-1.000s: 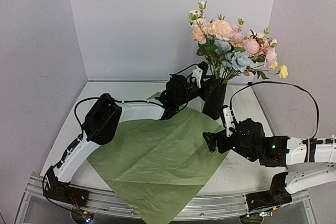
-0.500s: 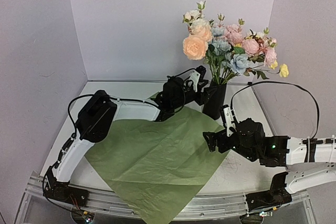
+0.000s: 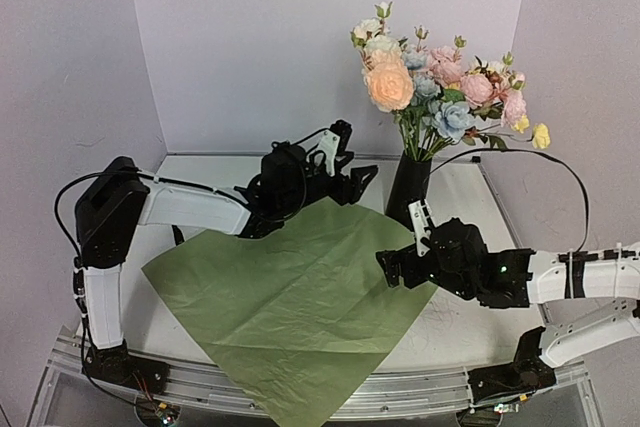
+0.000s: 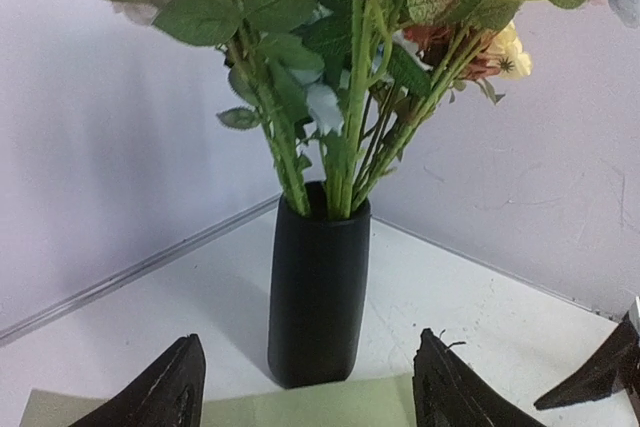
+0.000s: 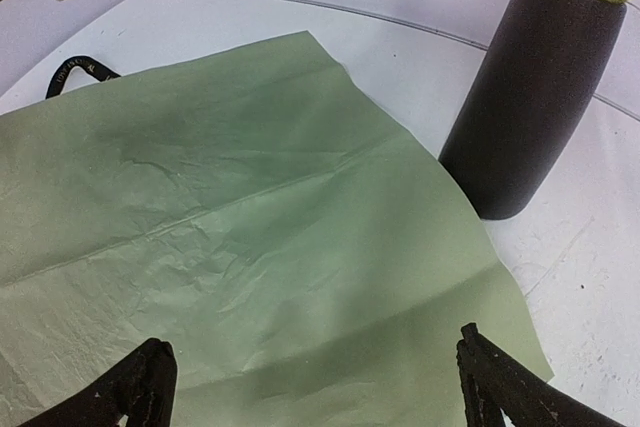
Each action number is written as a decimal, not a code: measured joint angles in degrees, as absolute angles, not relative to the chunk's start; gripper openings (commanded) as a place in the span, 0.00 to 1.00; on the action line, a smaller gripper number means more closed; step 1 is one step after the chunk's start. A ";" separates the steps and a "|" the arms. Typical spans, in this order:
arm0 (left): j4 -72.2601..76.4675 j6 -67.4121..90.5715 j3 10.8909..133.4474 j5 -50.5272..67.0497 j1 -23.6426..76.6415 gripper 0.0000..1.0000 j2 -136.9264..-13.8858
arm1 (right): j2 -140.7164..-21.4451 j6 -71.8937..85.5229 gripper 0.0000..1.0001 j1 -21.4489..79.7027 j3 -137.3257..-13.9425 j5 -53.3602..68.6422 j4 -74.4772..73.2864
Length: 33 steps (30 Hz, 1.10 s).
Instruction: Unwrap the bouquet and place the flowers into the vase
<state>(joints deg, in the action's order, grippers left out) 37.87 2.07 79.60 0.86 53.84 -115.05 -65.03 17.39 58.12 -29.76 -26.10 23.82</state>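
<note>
The flowers [image 3: 430,87] stand upright in the black vase [image 3: 408,190] at the back right, their green stems [image 4: 340,147] down in its mouth. The bouquet's wrap [image 3: 290,297] lies unfolded flat on the table, green side up. My left gripper [image 3: 352,162] hovers left of the vase [image 4: 318,287], facing it, open and holding nothing. My right gripper [image 3: 395,269] hangs open over the paper's right corner [image 5: 250,227], a little in front of the vase [image 5: 525,97], also holding nothing. In the left wrist view the left gripper [image 4: 310,347] has the vase between its tips but farther off.
A black lettered ribbon [image 5: 80,69] lies at the paper's far left edge. Grey walls close the back and both sides of the white table [image 3: 470,327]. The blooms spread wide above the vase, toward the right wall.
My left gripper has opened, let go of the stems and drawn back left from the vase. The peach bloom has settled in the bunch. The right arm has crept slightly left.
</note>
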 measured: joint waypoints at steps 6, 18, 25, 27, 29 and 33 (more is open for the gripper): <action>34.20 4.29 69.28 -4.34 53.84 0.74 -106.94 | -71.28 19.01 0.98 57.36 -33.89 -23.70 22.65; 14.38 15.35 64.34 -6.50 50.97 0.76 -99.51 | -83.97 24.75 0.98 56.68 -40.89 -19.26 19.93; 4.11 22.14 63.83 -6.14 44.92 0.84 -99.44 | -87.21 26.66 0.98 54.57 -42.48 -18.68 19.16; 3.34 22.99 62.60 -6.63 43.54 0.87 -99.10 | -87.08 26.54 0.98 52.34 -42.48 -18.28 19.11; 2.20 23.65 60.84 -7.64 42.63 0.91 -98.45 | -86.33 26.08 0.98 49.72 -42.22 -18.17 19.44; 2.30 25.85 54.16 -8.44 39.77 0.94 -94.11 | -79.31 24.34 0.98 45.28 -37.56 -19.26 22.09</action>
